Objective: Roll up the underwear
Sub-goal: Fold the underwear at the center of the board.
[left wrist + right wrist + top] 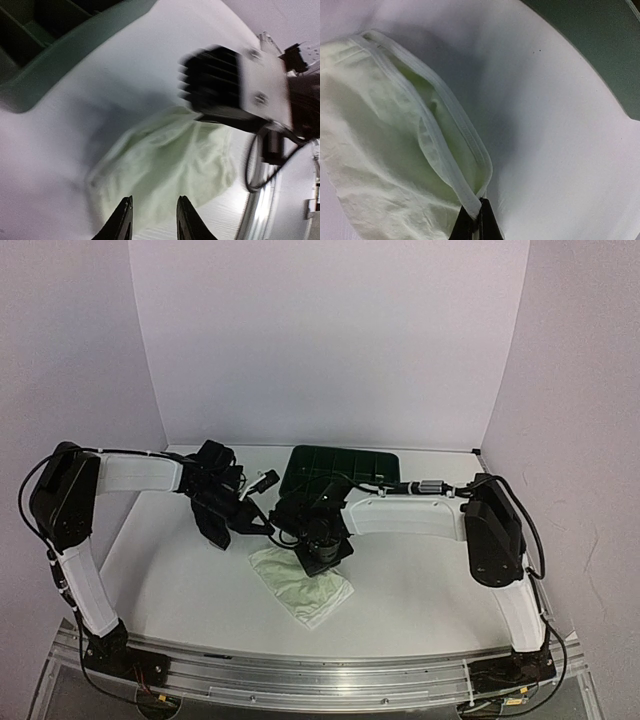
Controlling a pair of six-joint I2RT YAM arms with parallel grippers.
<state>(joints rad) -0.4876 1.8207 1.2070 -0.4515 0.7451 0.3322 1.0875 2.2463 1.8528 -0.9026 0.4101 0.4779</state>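
A pale, whitish underwear (pixel 300 590) lies crumpled on the white table, near the middle. My right gripper (pixel 477 220) is shut on its waistband (pixel 460 130), pinching a corner of the band and lifting it a little off the surface. In the top view the right gripper (pixel 322 558) stands at the garment's far edge. My left gripper (pixel 153 217) hovers over the same underwear (pixel 165 160); its fingers are apart with nothing between them. It sits to the left of the right gripper in the top view (pixel 258 522).
A green divided tray (pixel 340 468) stands at the back of the table, just behind both wrists; its rim (pixel 45 60) and corner (pixel 600 40) show in the wrist views. White walls enclose the table on three sides. The right wrist body (pixel 235 85) is close to the left gripper.
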